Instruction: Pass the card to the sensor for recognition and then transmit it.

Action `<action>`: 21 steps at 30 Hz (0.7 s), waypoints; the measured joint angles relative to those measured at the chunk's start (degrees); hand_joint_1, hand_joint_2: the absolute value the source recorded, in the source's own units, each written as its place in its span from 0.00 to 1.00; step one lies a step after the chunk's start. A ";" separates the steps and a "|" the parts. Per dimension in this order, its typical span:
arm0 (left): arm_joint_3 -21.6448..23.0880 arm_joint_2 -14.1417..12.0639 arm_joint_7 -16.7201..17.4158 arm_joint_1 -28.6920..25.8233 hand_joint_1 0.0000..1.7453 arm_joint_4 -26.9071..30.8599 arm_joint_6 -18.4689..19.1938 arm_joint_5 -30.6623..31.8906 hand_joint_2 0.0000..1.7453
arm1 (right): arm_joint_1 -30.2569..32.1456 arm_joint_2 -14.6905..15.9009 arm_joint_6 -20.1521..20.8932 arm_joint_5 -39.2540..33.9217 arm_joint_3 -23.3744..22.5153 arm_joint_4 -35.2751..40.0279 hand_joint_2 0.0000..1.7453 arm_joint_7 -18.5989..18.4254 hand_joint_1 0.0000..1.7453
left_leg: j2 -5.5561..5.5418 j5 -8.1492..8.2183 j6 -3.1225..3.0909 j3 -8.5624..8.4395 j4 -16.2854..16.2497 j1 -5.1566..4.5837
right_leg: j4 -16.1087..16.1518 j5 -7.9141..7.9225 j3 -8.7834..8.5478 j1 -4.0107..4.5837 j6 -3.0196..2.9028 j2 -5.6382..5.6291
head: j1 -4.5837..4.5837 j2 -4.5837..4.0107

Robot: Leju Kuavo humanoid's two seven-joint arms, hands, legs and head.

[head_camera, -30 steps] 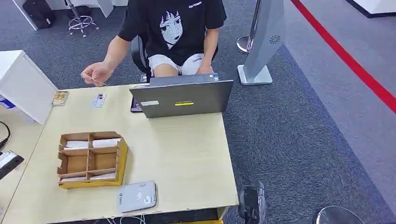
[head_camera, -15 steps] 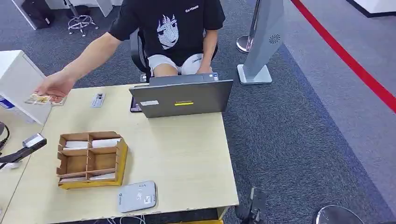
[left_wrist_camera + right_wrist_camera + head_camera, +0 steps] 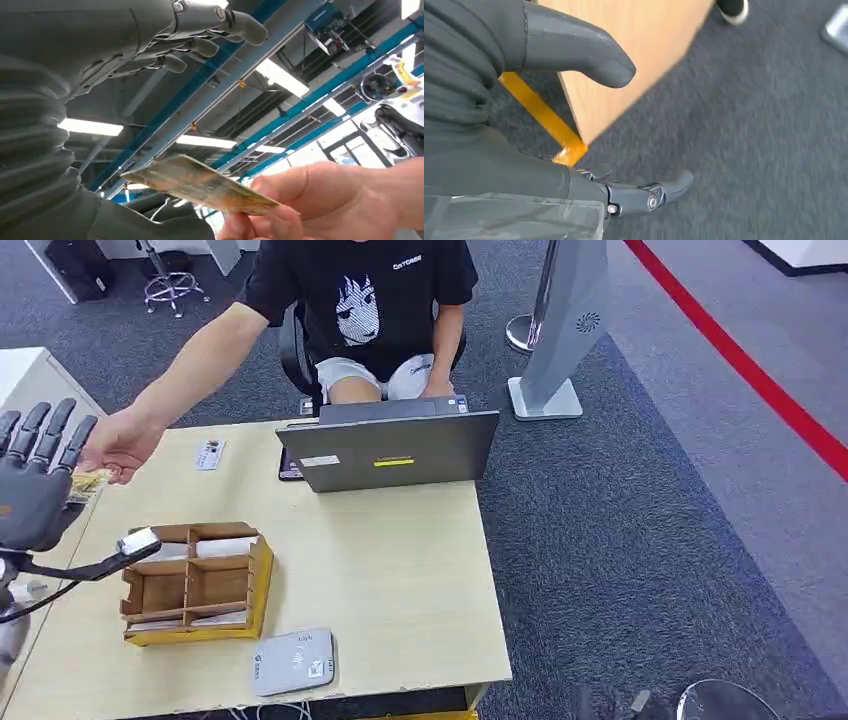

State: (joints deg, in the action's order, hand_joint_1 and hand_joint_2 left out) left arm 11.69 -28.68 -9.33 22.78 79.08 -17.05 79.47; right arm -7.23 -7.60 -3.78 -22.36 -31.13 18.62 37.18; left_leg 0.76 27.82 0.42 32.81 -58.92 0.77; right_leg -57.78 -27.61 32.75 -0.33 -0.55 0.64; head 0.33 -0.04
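My left hand (image 3: 35, 480) is raised at the table's left side, fingers spread upward and holding nothing. A person's hand (image 3: 120, 445) reaches over from behind the table and holds a yellowish card (image 3: 88, 483) out beside my hand. In the left wrist view that card (image 3: 200, 185), pinched by the person's fingers (image 3: 320, 200), sits in the gap between my fingers (image 3: 200, 45) and my thumb, touching neither. The grey card sensor (image 3: 293, 661) lies flat near the table's front edge. My right hand (image 3: 499, 165) hangs beside a table corner, empty, over the carpet.
A cardboard organizer (image 3: 195, 580) with white cards stands on the table's left half. A grey laptop (image 3: 390, 450) stands at the back, with the seated person behind it. Another small card (image 3: 210, 454) lies at the back left. A white cabinet (image 3: 30, 380) stands left of the table.
My left hand has risen into view at the left. The person's hand picked up the card from the back left and brought it next to my hand. My right hand dropped lower.
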 joint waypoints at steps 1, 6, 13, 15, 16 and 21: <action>0.09 -0.19 0.07 0.00 0.00 0.00 0.24 -0.11 1.00 | 0.42 0.43 0.00 -0.54 -0.80 -0.26 1.00 -0.20 0.00 | 0.00 0.00 0.00 0.00 0.00 0.00 | 0.00 0.00 0.00 0.00 0.00 0.00 | 0.00 0.00; 0.31 -1.71 0.46 -0.01 1.00 -0.07 1.71 -0.79 1.00 | 2.50 2.05 0.35 -2.23 -4.48 -1.71 1.00 -3.19 0.00 | 0.00 0.00 0.00 0.01 0.02 0.02 | 0.00 0.00 0.02 0.02 0.00 0.00 | -0.02 0.00; 0.28 -4.26 1.01 -0.05 1.00 -1.44 4.24 -2.27 1.00 | 4.40 2.58 -1.14 -2.27 -7.39 -3.45 1.00 -6.23 0.00 | 0.03 0.00 0.00 0.01 0.03 0.03 | -0.02 0.00 0.02 0.03 0.00 -0.02 | 0.02 0.00; 0.24 -4.85 1.01 -0.44 1.00 -1.75 3.67 -3.00 1.00 | 4.56 2.56 -2.14 -1.77 -7.60 -3.74 1.00 -6.84 0.00 | 0.03 -0.01 0.00 0.01 0.03 0.02 | -0.02 0.00 0.02 0.02 0.00 -0.02 | 0.02 0.00; 0.22 -5.18 1.01 -0.71 1.00 -1.88 3.41 -3.10 1.00 | 4.62 2.56 -2.56 -1.46 -7.80 -3.89 1.00 -7.08 0.00 | 0.02 -0.01 0.00 0.01 0.03 0.02 | -0.02 0.00 0.02 0.02 0.00 -0.02 | 0.02 0.00; 0.17 -5.70 1.01 -1.29 1.00 -2.16 2.36 -3.39 1.00 | 4.64 2.56 -3.56 -0.42 -8.30 -4.28 1.00 -7.91 0.00 | 0.02 -0.01 0.00 0.03 0.03 0.01 | -0.02 0.00 0.01 0.02 0.00 -0.02 | -0.02 0.00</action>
State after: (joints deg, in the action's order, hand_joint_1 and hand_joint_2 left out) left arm 11.87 -34.38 -8.33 21.49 76.91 -14.69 76.08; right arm -2.59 -5.05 -7.34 -22.78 -39.43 14.34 29.27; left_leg 0.79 27.82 0.42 32.84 -58.89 0.78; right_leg -57.80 -27.61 32.77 -0.31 -0.55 0.62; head 0.31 -0.04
